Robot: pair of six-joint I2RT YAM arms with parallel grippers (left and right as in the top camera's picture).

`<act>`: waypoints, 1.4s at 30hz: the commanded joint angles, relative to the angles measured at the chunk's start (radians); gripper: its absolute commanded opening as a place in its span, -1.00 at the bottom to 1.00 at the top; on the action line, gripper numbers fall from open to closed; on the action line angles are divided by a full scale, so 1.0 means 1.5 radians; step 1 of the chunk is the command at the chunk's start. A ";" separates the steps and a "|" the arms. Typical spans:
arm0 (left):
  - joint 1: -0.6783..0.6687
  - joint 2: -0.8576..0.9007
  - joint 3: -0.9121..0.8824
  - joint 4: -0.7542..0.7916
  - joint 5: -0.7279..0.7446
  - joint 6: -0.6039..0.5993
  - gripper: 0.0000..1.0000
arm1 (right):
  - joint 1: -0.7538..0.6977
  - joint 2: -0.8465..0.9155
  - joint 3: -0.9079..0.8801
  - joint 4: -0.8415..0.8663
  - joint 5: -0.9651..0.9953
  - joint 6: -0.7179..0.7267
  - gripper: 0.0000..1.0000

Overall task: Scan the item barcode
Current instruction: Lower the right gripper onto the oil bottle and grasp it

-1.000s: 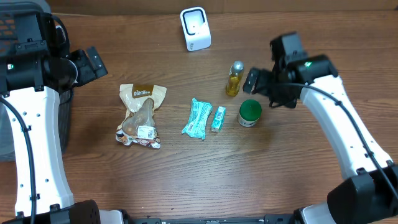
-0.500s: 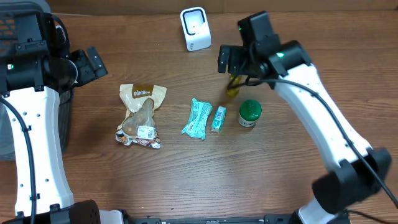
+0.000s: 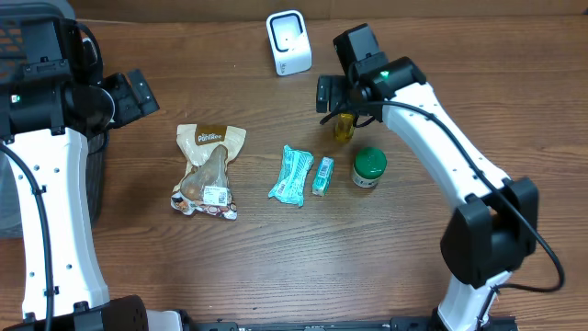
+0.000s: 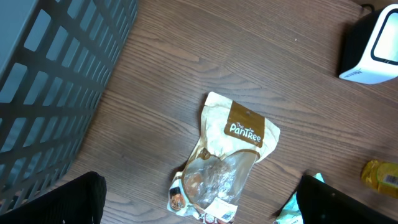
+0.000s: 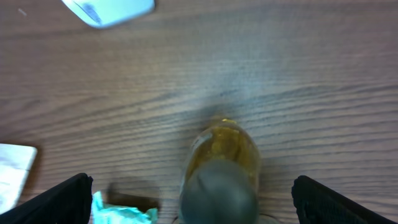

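Several items lie on the wooden table: a treat bag with a white label, a teal packet, a small teal box, a green-lidded jar and a yellow bottle. The white scanner stands at the back. My right gripper hovers open over the bottle, its grey cap between the wide-apart fingers, not touching. My left gripper hangs open high above the bag, holding nothing.
A dark slatted basket stands at the left edge, beside the left arm. In the left wrist view the scanner is at the upper right and the bottle at the right edge.
My right arm has swung left and toward the back, from beside the green-lidded jar to above the yellow bottle. The left arm and the items have stayed put.
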 commanded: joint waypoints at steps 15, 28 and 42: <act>0.001 0.002 0.004 0.000 0.000 0.008 0.99 | -0.074 0.014 0.144 -0.117 -0.114 0.032 1.00; 0.001 0.002 0.004 0.000 0.000 0.008 0.99 | -0.059 0.088 0.142 -0.143 -0.107 0.034 1.00; 0.001 0.002 0.004 0.000 0.000 0.008 0.99 | -0.039 0.098 0.127 -0.130 -0.035 0.086 1.00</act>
